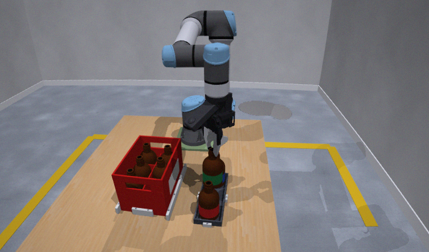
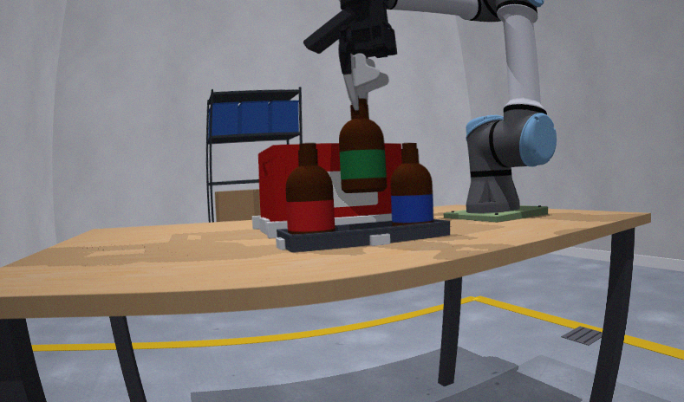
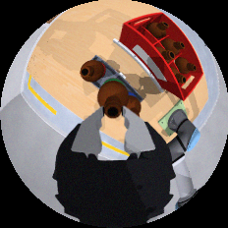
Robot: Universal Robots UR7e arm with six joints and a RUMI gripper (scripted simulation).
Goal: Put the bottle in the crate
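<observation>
Gripping green-label bottle [image 2: 361, 149] neck, gripper [image 2: 356, 102] above tray [image 2: 409, 230]; labels blank.

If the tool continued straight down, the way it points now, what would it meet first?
The tool already grips the neck of the green-label bottle, lifted clear. Straight down, that bottle's base would probably meet the dark tray, in the gap between the red-label bottle and blue-label bottle.

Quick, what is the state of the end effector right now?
End effector: closed on the neck of the green-label bottle, lifted above the tray.
</observation>
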